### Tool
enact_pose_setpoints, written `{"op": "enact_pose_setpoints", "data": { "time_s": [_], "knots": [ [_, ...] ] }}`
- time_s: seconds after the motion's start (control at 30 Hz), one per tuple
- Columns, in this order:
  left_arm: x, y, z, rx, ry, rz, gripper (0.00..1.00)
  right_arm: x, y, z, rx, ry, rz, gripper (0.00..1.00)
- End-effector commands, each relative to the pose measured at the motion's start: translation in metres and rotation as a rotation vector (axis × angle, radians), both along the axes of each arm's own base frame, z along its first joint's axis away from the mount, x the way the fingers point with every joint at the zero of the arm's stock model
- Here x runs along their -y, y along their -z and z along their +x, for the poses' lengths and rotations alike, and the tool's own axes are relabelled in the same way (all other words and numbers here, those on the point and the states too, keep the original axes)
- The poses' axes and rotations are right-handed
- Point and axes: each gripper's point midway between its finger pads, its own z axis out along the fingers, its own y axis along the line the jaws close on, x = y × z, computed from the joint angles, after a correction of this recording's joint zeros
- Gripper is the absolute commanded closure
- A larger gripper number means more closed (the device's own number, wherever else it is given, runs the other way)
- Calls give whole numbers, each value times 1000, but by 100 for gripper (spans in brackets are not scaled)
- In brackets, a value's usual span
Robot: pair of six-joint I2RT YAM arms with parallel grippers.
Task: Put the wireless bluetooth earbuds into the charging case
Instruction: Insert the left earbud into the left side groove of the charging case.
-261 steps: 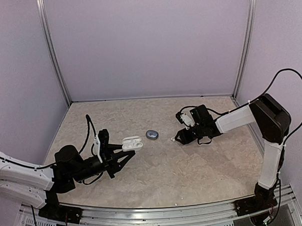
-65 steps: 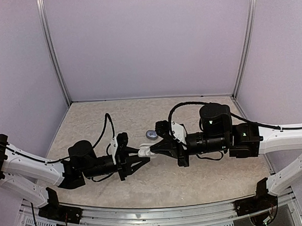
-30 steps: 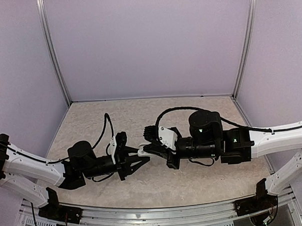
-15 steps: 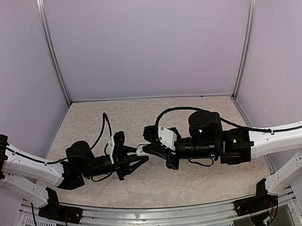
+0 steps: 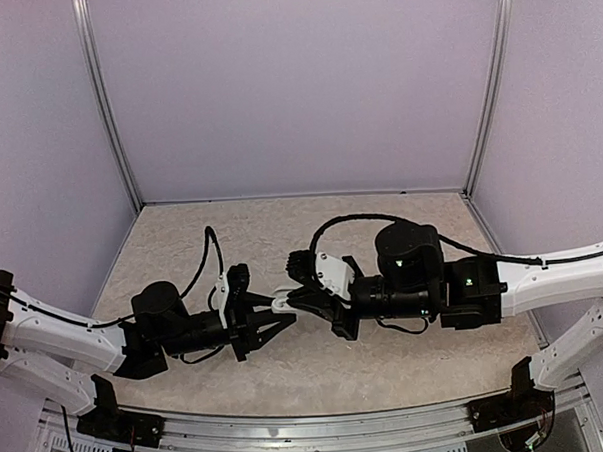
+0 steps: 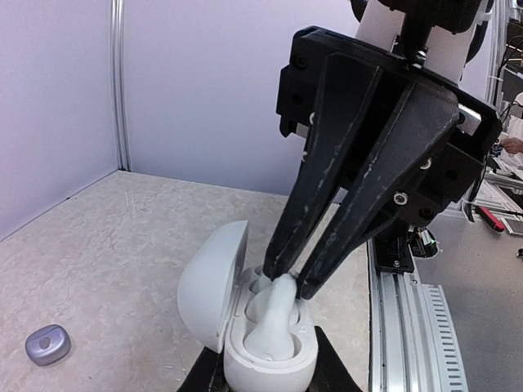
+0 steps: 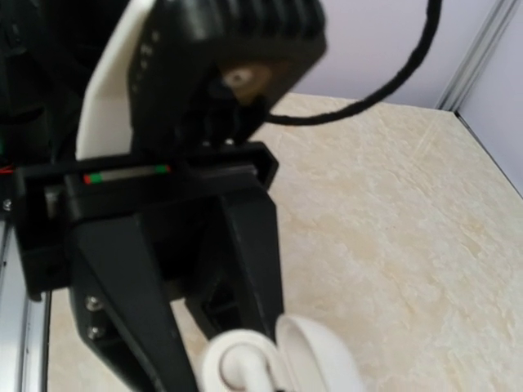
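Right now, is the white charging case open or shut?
Open: the white charging case has its lid tilted back, a white earbud showing inside.

No legible text, label, brand, number or sign on anything in any view.

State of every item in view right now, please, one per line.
white charging case: lid open, gripped by left gripper
white earbud: lower end in the open case, pinched by right gripper
grey case: closed, lying on the table
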Motion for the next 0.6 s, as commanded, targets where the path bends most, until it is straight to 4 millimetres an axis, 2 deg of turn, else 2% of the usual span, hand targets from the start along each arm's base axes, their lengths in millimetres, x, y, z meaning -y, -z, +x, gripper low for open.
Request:
{"op": "enact_pose_setpoints", "data": {
  "time_s": [0.0, 0.13, 0.57],
  "knots": [
    [-3, -23, 1, 52, -5, -58, 97, 8, 0, -2, -10, 24, -28, 92],
    [-3, -24, 0, 56, -2, -56, 97, 6, -7, -2, -3, 15, -18, 85],
    [0, -19, 0, 56, 0, -39, 97, 0, -32, -12, 23, -54, 31, 83]
  ]
}}
